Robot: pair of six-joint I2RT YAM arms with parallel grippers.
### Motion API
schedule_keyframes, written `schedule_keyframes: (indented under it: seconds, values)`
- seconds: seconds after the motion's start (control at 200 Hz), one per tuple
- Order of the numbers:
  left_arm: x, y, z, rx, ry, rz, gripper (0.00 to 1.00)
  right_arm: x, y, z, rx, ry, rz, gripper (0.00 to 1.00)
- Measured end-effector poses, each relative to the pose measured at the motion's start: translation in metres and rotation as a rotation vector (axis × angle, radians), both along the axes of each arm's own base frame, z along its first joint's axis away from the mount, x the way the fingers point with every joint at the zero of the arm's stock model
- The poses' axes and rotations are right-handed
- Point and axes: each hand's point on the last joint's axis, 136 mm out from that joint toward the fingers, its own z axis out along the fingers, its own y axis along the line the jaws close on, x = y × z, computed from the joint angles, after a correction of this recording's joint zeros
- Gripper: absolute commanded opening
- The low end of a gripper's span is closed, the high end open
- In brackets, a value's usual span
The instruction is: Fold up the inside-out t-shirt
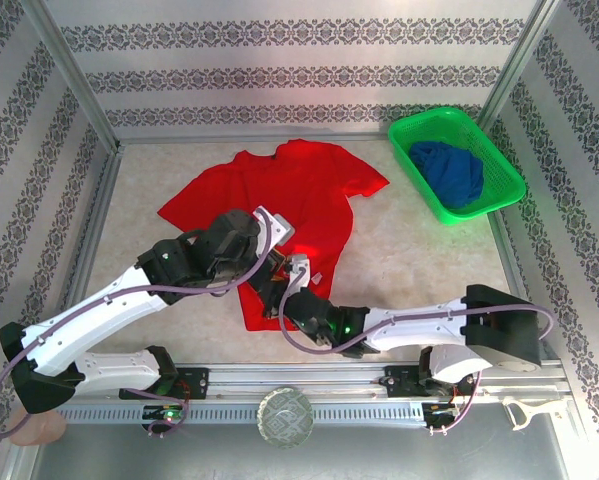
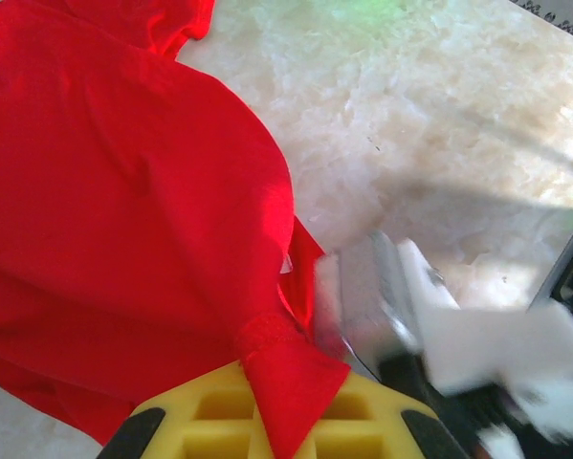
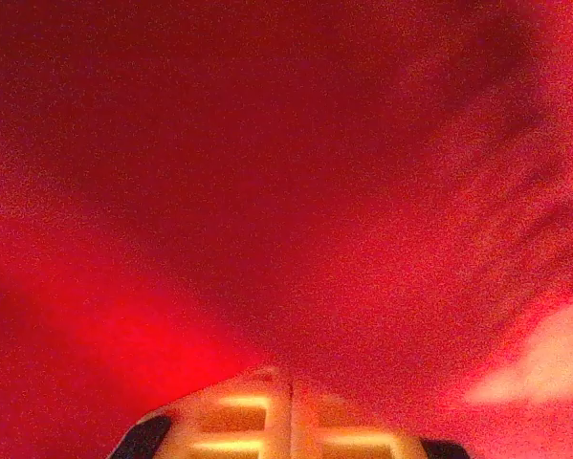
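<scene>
The inside-out t-shirt [image 1: 289, 190] lies spread on the marble table, bright red and wrinkled, neck toward the back wall. My left gripper [image 1: 266, 272] stands over its near hem; in the left wrist view its yellow fingers [image 2: 219, 416] are shut on a raised fold of red hem [image 2: 291, 378]. My right gripper [image 1: 293, 282] sits right beside it, and its grey and white body [image 2: 382, 306] shows blurred next to that fold. In the right wrist view, red cloth [image 3: 286, 191] presses close over the right gripper [image 3: 284, 392], whose fingertips are closed together against the cloth.
A green basket [image 1: 499, 150] at the back right holds a dark blue garment [image 1: 449, 172]. Bare table [image 1: 429, 260] lies to the right of the shirt. Patterned walls close in the back and sides. A metal rail [image 1: 379, 380] runs along the near edge.
</scene>
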Motion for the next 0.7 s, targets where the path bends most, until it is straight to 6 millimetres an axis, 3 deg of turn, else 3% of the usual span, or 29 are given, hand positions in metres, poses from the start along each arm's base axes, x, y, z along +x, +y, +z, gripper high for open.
schedule_keyframes:
  seconds: [0.09,0.185,0.38,0.525,0.699]
  values:
    - [-0.003,-0.003,0.010,-0.027,0.001,-0.017,0.00,0.028,-0.009,-0.015,-0.048,-0.004,-0.056,0.00]
    - [-0.004,-0.007,0.030,-0.068,-0.014,-0.030,0.00,0.044,-0.013,-0.029,-0.147,-0.039,-0.069,0.00]
    - [-0.003,-0.010,0.060,-0.121,-0.049,-0.037,0.00,0.024,-0.004,-0.044,-0.324,-0.135,0.023,0.00]
    - [-0.003,-0.012,0.053,-0.095,-0.020,-0.043,0.00,0.006,0.002,-0.058,-0.398,-0.159,0.056,0.00]
    - [-0.005,-0.011,0.034,-0.035,0.034,-0.046,0.00,0.009,-0.009,-0.093,-0.528,-0.136,0.013,0.00]
